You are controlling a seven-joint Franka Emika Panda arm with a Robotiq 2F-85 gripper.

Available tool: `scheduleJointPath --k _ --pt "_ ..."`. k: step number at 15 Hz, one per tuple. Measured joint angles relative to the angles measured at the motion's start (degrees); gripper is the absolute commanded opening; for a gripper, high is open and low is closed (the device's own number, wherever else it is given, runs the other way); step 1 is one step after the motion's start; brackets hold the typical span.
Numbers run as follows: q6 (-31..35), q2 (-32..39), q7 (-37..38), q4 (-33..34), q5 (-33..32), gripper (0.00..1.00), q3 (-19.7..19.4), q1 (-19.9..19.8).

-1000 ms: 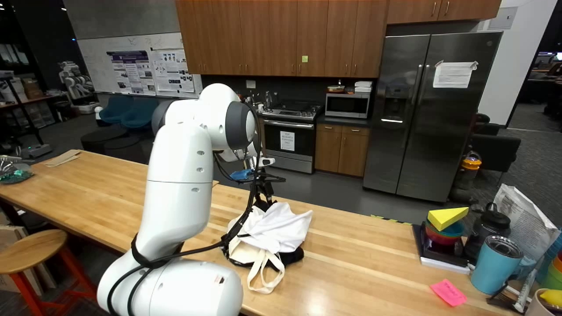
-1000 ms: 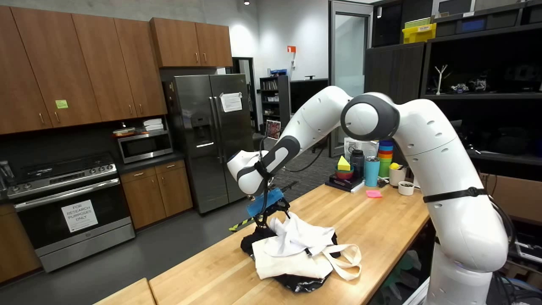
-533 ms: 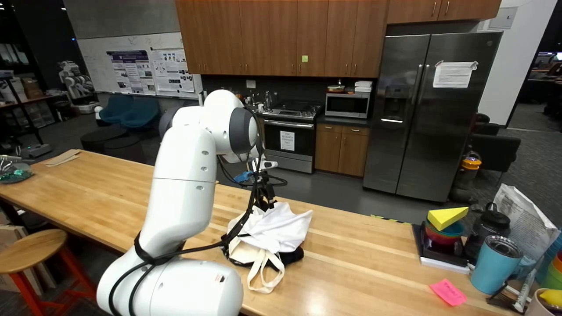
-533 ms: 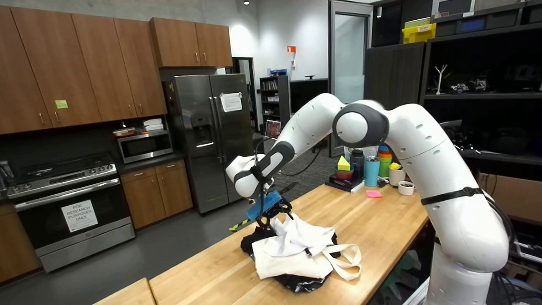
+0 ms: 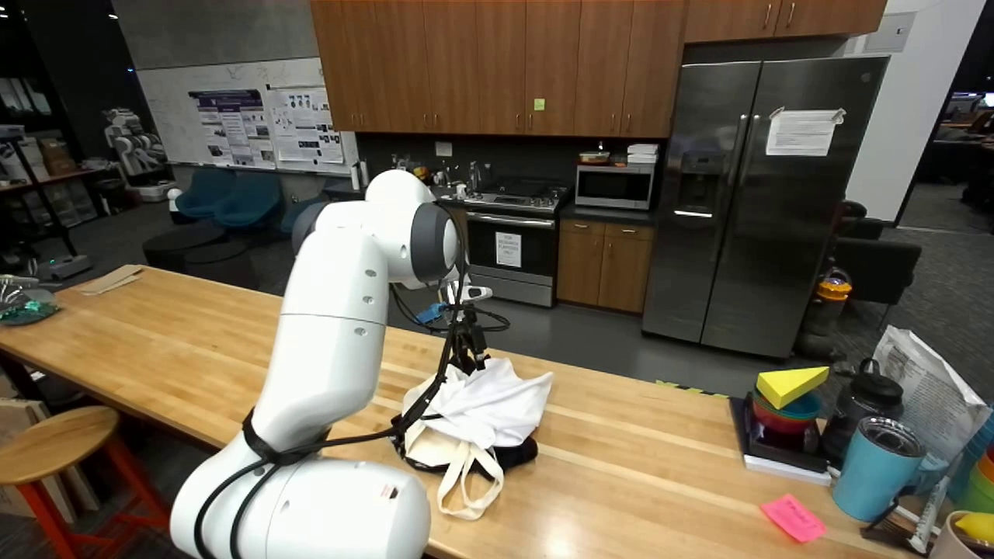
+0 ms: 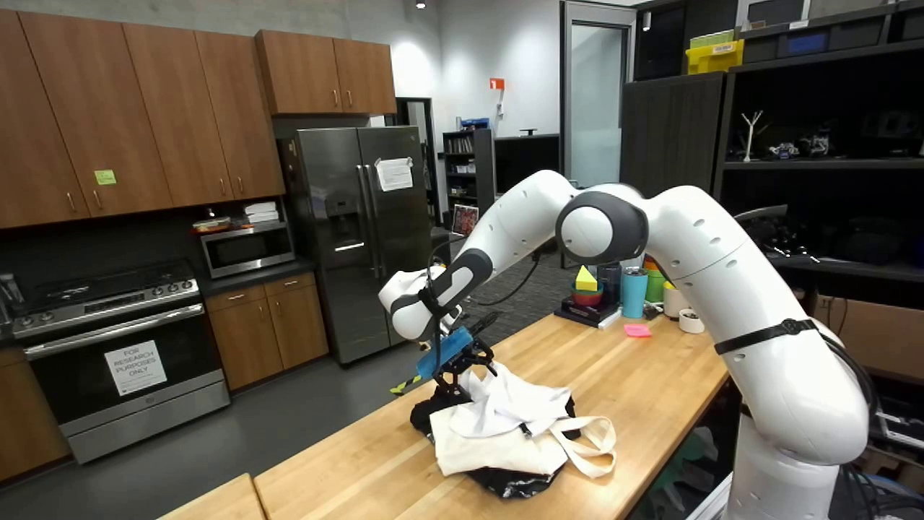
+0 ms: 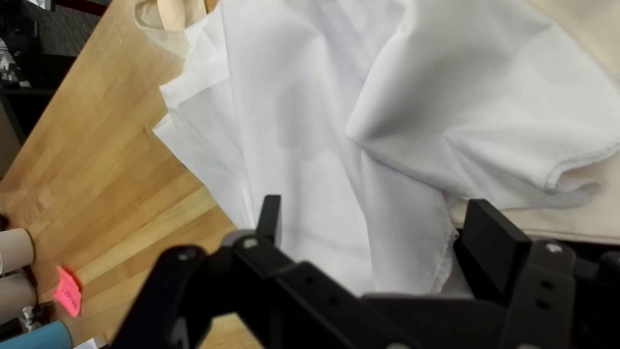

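The end effector (image 7: 375, 206) stands with its two black, flat-faced fingers (image 7: 268, 218) spread apart, a span of white cloth (image 7: 300, 121) visible between them; contact between the fingers and the fabric cannot be confirmed. The white cloth is thin and smooth, creased into soft folds (a stitched hem borders its curled corner). It lies on top of a cream tote bag (image 6: 491, 451), which is flat, matte and fitted with looped fabric straps (image 5: 467, 512). Below the tote bag, black material (image 6: 512, 485) protrudes at the edges; its surface is crumpled and partly glossy. The stack rests on the desk (image 5: 621, 442), a smooth surface of laminated wood strips. Farther along the desk are a curled pink paper note (image 5: 793, 518), a cylindrical blue tumbler (image 5: 877, 473) and a yellow wedge (image 5: 790, 386) seated on round, nested bowls (image 5: 774, 421). Beyond the desk stand a stainless-steel oven (image 5: 533, 256) with a horizontal bar handle and a dark metallic refrigerator (image 5: 776, 225) with two vertical handles.
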Motion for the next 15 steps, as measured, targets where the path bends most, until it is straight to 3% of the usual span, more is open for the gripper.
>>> scheduleJointPath --k 3,7,10,15 --pt "-1.6 1.4 0.0 2.1 0.0 0.39 -0.1 0.4" --pt "-4.0 3.5 0.0 4.7 0.0 0.35 -0.3 0.7" --pt "-5.2 5.0 0.0 6.0 0.0 0.22 -0.6 0.9" --pt "-6.2 6.6 0.0 7.6 0.0 0.12 -0.8 1.2"
